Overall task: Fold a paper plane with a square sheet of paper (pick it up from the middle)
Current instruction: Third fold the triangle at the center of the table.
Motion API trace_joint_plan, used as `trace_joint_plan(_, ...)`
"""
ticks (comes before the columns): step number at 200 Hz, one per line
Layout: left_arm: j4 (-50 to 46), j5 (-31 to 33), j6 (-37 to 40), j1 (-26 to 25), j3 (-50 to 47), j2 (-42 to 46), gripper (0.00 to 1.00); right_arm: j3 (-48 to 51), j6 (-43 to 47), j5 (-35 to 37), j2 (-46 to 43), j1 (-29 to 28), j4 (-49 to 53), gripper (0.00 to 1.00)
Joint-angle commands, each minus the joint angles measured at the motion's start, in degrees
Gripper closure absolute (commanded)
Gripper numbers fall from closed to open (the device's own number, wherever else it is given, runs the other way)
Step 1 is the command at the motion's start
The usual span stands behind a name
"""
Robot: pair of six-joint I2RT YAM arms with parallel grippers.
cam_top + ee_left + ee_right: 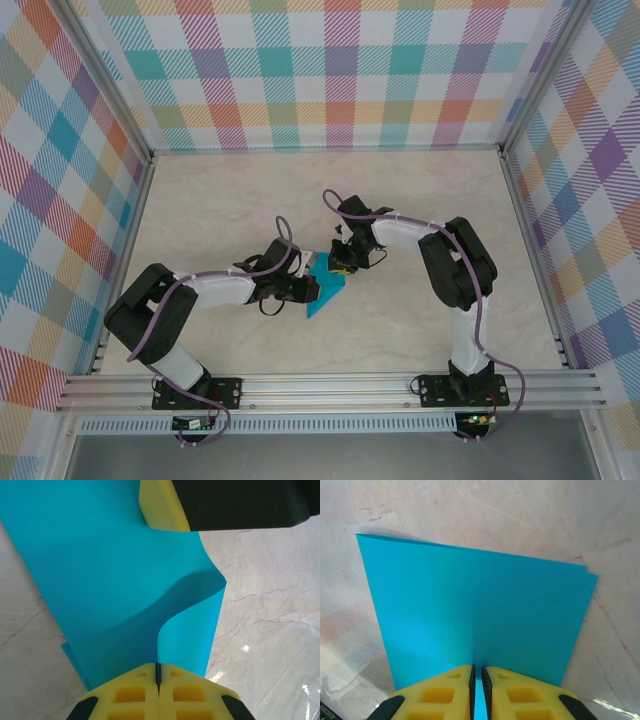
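Note:
The square sheet of paper (328,293) is teal-blue and folded over itself, held just above the table's middle between both arms. My left gripper (307,288) is shut on its left side. In the left wrist view the left gripper (158,674) pinches one edge, and the sheet (110,580) curls upward from there. My right gripper (345,264) holds the sheet's upper end. Its yellow finger (161,507) presses on the far end of the paper. In the right wrist view the right gripper (477,681) is shut on the sheet (480,610), whose two layers show at the far edge.
The tabletop (250,190) is pale marble-patterned. Checked walls (330,70) enclose it at the back and on both sides. An aluminium rail (330,385) with both arm bases runs along the near edge.

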State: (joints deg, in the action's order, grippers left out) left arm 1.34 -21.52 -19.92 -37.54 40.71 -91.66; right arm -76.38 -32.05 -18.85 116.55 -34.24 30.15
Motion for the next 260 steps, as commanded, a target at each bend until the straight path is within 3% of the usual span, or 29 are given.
trace_joint_plan(1,-1.67,0.56,0.87,1.11,1.18,0.15,1.00,0.53,0.97,4.46,2.27,-0.48,4.03,0.84)
trace_joint_plan(260,-2.25,4.61,0.59,1.37,1.03,-1.28,0.99,1.50,-0.01,4.68,2.45,-1.00,3.79,0.83)
